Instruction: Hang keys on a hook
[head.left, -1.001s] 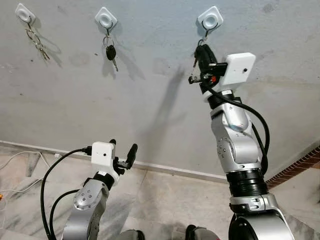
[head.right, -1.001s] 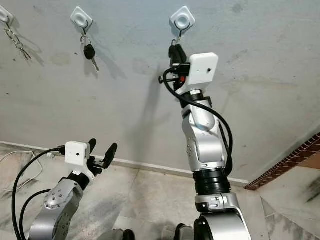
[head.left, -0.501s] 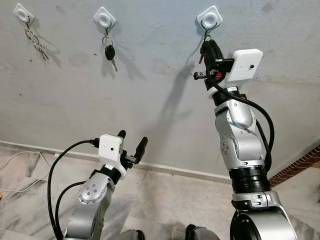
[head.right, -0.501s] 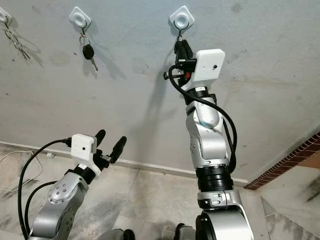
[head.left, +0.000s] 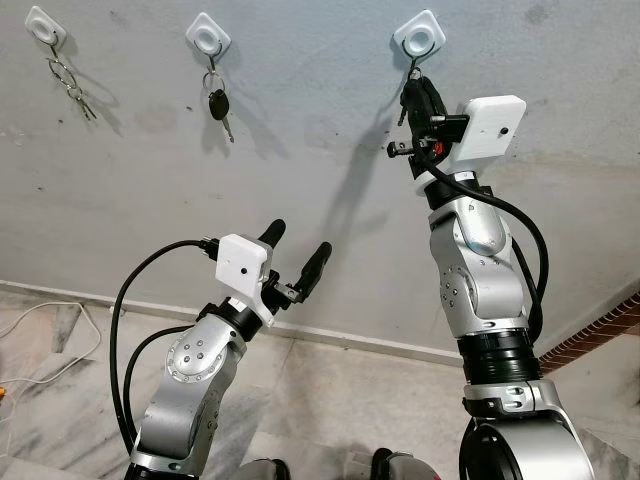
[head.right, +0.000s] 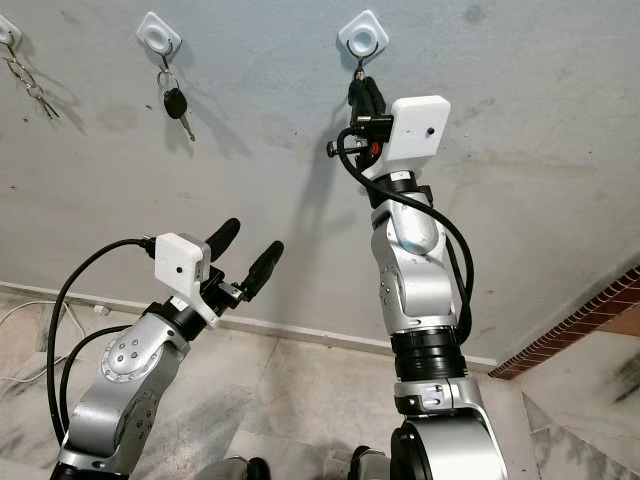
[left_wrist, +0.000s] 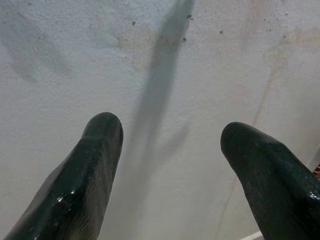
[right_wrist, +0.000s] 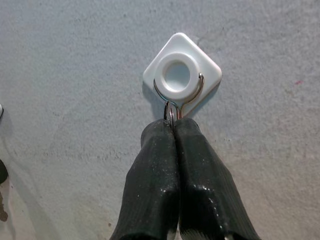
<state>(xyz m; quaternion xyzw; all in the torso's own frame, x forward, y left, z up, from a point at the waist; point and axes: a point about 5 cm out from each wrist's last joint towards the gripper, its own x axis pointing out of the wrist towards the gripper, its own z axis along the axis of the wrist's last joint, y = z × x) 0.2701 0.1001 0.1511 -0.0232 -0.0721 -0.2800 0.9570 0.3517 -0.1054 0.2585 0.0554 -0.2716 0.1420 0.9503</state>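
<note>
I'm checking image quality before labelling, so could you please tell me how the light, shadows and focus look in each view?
Left eye view: sharp, even light; the right gripper casts a long soft shadow down the wall. Left wrist view: the fingers near the lens are soft, and a shadow streak crosses the wall. Right wrist view: crisp on the hook, with small glints on the fingers.

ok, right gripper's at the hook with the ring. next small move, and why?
Probably open the right gripper and back off. Its fingers are pinched on the key ring, which looks already looped on the wire of the white hook, so the hook should carry it. Left gripper is open, idle.
</note>
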